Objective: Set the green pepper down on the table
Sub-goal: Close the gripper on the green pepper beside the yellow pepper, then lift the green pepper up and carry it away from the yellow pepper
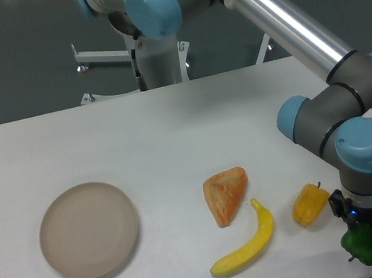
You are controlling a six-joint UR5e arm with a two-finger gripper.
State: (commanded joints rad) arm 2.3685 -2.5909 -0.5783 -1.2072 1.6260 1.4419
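While the green pepper [363, 244] sits clamped between the fingers of the gripper [366, 240] at the table's [171, 134] front right corner, over or just on the surface (can't tell which), the step in hand reads as the set-down: best to lower straight until the pepper bears on the table, then part the fingers slowly so the rounded fruit doesn't roll toward the near edge, and lift clear vertically. Pepper is glossy, dark green, lumpy. Yellow pepper [309, 205] lies just beside it, up-left, smooth and waxy; keep the release away from it. Banana [247, 247] is curved, matte yellow, left of that, near a wedge-shaped orange bread piece [225, 195]. Round beige plate [89, 231], shallow rim, well apart at far left. Tabletop white, matte, flat.
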